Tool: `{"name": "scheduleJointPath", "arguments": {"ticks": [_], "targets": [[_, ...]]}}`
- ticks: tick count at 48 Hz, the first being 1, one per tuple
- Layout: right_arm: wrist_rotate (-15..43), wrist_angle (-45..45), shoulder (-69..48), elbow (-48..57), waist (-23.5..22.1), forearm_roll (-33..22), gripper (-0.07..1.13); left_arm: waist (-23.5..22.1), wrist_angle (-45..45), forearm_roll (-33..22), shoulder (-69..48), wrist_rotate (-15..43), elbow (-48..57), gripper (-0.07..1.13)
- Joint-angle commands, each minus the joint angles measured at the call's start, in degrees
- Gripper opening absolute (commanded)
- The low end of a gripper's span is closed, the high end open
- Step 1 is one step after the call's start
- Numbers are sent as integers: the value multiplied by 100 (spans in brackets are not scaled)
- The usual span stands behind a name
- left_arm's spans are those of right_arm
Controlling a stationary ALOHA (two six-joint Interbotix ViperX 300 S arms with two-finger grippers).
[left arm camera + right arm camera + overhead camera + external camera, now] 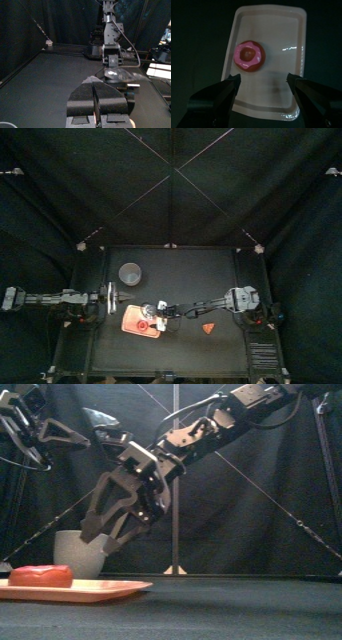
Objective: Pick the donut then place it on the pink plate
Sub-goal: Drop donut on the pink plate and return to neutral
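Right claw [262, 77], jaws spread wide and holding nothing, hangs just above the pink plate [278, 30]; the donut [249, 55] (red-pink, lying flat) sits on the plate just ahead of the jaw tips, clear of them; a grey cup [78, 552] stands behind the claw on the worktop [187, 263]; the left claw [95, 84], jaws pressed together, is held up in the air close by.
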Motion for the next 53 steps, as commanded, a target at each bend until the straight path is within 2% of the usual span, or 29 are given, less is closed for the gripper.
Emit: {"name": "scheduleJointPath", "arguments": {"ticks": [1,16,42,53], "targets": [[-9,-308,-668,492,-97,158,105,-18,-53,-18,26,-9,-62,5],[-26,-879,-1811,2074,-290,738,105,-18,-44,-132,26,-9,62,5],[-44,-3586,-4289,4368,-492,413,105,-26,-53,-141,26,0,123,5],[-26,-3990,-4790,4913,-457,492,105,-211,-44,-141,26,0,211,5]]}}
